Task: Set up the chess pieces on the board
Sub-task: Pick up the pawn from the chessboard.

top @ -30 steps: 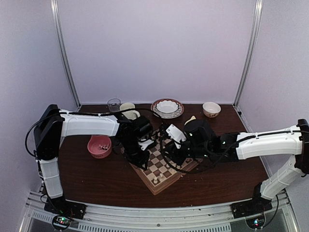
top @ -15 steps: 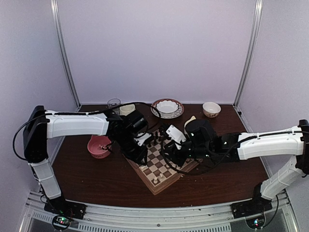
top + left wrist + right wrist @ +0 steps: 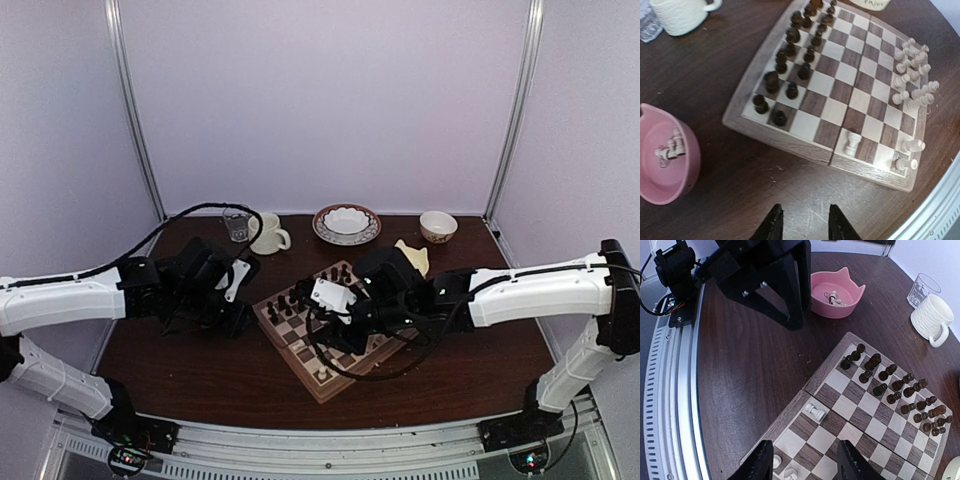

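The board (image 3: 780, 137) lies at an angle mid-table, also the board (image 3: 300, 366) in the top view. Dark pieces (image 3: 790, 55) fill its far side. Cream-white chess pieces (image 3: 912, 82) are bunched along the opposite rim, and one (image 3: 852, 143) lies on its side alone on an edge square. More white pieces (image 3: 832, 298) lie in a pink bowl (image 3: 660, 187). My left gripper (image 3: 805, 227) hangs open over bare table beside the board, nothing between its fingers. My right gripper (image 3: 805, 460) is open above the board's near squares, holding nothing, the lone white piece (image 3: 814, 411) just ahead of it.
A cream mug (image 3: 268, 233) and a glass (image 3: 236, 223) stand behind the left arm. A patterned plate with a white bowl (image 3: 346, 222), a small bowl (image 3: 438, 225) and a cream object (image 3: 412, 255) sit at the back. The left arm covers the pink bowl from above.
My left gripper has drawn back off the board to the left, over the table by the pink bowl. My right gripper has swung left across the board and its jaws have widened.
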Controlling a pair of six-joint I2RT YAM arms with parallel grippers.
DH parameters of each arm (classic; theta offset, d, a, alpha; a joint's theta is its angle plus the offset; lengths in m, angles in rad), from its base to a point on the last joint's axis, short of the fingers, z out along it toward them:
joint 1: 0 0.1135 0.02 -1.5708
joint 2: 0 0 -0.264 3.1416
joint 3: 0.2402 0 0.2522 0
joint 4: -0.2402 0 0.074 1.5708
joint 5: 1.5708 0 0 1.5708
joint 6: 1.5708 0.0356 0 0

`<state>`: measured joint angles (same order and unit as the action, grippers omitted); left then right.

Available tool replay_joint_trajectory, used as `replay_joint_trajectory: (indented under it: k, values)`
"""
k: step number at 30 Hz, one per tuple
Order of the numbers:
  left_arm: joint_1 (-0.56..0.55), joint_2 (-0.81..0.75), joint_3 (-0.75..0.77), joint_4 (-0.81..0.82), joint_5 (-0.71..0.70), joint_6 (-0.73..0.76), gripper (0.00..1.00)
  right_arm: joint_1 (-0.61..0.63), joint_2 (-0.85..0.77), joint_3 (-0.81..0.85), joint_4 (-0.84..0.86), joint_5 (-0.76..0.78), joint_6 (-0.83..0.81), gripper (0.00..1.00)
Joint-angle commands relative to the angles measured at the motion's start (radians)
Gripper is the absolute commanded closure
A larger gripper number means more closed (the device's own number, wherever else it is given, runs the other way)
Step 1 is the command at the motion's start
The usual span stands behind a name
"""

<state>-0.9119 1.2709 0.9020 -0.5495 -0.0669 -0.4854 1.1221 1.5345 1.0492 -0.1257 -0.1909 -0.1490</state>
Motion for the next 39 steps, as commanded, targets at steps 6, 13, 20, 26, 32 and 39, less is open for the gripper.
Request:
replay_joint_trajectory:
  k: [6, 13, 20, 26, 32, 39]
  values:
    - [0.017, -0.257, -0.096, 0.112, -0.293, -0.012, 0.61, 0.016, 0.189, 0.328, -0.438, -0.025, -0.296, 0.53]
    - [0.023, -0.353, -0.130, 0.041, -0.450, -0.080, 0.61, 0.039, 0.367, 0.539, -0.636, 0.073, -0.485, 0.60]
    - [0.034, -0.494, -0.170, 0.010, -0.496, -0.107, 0.56, 0.041, 0.543, 0.743, -0.753, 0.084, -0.550, 0.61]
    - [0.034, -0.572, -0.202, 0.017, -0.506, -0.116, 0.53, 0.042, 0.654, 0.873, -0.829, 0.128, -0.569, 0.63]
    - [0.034, -0.556, -0.199, 0.018, -0.505, -0.117, 0.53, 0.040, 0.699, 0.912, -0.851, 0.178, -0.593, 0.65]
    - [0.034, -0.541, -0.196, 0.018, -0.508, -0.114, 0.53, 0.035, 0.744, 0.944, -0.871, 0.186, -0.619, 0.66]
